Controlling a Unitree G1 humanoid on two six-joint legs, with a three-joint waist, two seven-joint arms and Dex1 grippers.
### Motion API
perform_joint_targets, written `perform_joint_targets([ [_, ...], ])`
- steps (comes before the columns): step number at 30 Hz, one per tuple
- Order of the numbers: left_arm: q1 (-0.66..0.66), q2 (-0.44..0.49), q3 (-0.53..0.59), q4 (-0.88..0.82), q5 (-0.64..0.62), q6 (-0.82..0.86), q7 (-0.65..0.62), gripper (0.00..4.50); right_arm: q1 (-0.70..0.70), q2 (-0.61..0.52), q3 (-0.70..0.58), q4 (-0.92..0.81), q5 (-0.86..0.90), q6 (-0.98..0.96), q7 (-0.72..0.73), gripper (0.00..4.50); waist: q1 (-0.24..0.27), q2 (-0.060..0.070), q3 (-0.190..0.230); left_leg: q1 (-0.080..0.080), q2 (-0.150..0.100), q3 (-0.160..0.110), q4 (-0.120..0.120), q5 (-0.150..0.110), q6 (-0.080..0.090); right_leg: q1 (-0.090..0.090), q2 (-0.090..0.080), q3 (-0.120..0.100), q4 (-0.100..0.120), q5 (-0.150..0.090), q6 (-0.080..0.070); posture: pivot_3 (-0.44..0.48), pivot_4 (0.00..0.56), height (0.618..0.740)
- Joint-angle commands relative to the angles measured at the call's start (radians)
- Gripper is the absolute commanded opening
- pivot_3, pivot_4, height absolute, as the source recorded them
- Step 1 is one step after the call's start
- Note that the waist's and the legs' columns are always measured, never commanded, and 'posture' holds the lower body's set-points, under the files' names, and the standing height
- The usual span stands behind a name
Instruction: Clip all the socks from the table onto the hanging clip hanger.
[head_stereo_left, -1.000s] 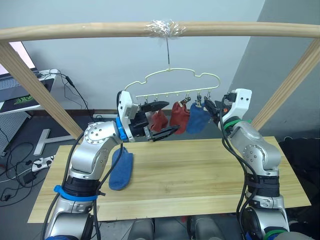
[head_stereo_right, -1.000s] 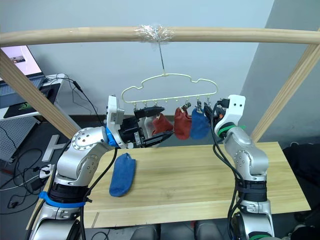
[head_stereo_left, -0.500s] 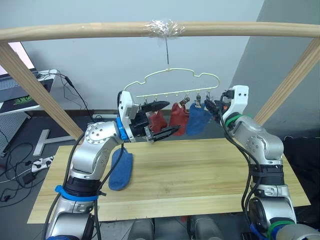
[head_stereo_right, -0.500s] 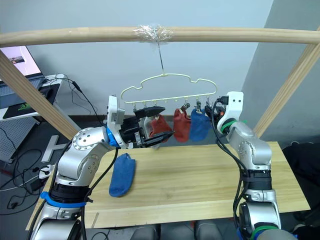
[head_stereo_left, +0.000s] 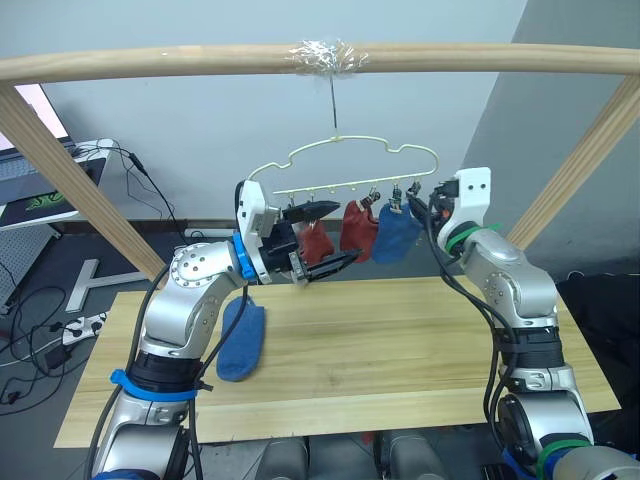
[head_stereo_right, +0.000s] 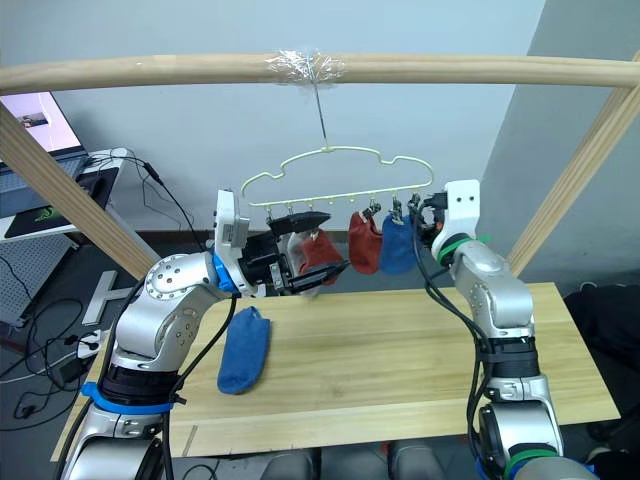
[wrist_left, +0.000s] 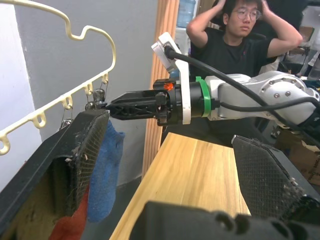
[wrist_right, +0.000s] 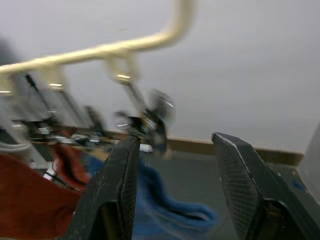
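Hanging centre frame: pale yellow-green wire clip hanger (head_stereo_left: 352, 165) with two rust red socks (head_stereo_left: 356, 225), one blue sock (head_stereo_left: 397, 232). Second blue ankle sock (head_stereo_left: 241, 340) flat on light wood desk (head_stereo_left: 400, 340), lower left. Left end effector (head_stereo_left: 325, 238) spread, empty. Right end effector (wrist_right: 175, 165) spread near rightmost clip. Risk: bumped hanger swings, clipped socks drop. Versus earlier: right end effector turned slightly.

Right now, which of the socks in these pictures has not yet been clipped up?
The blue sock lying flat on the table. The other blue sock and the two rust red socks hang from the clip hanger.
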Motion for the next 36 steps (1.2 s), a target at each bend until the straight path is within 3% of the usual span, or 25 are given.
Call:
perform_joint_targets([
  [1, -0.016, -0.005, 0.007, -0.024, -0.006, -0.013, 0.004, 4.5, -0.001, 0.004, 0.015, -0.048, -0.018, -0.029, 0.016, 2.37, 0.0, 0.0, 0.0, 0.0, 0.0, 0.0, 0.0, 0.0, 0.0, 0.0, 0.0, 0.0, 0.0, 0.0, 0.0, 0.14, 0.14, 0.74],
  [21, -0.027, -0.014, 0.038, -0.03, -0.008, -0.033, 0.03, 4.5, -0.02, 0.077, 0.024, -0.031, -0.064, -0.074, -0.03, 2.37, 0.001, 0.0, 0.0, 0.0, 0.0, 0.0, 0.0, 0.0, 0.0, 0.0, 0.0, 0.0, 0.0, 0.0, 0.0, 0.153, 0.14, 0.74],
  [36, -0.022, -0.017, 0.031, -0.037, -0.009, -0.042, 0.046, 4.5, 0.076, 0.145, 0.057, -0.181, -0.22, -0.034, -0.216, 2.37, 0.001, 0.0, 0.0, 0.0, 0.0, 0.0, 0.0, 0.0, 0.0, 0.0, 0.0, 0.0, 0.0, 0.0, 0.0, 0.157, 0.133, 0.74],
])
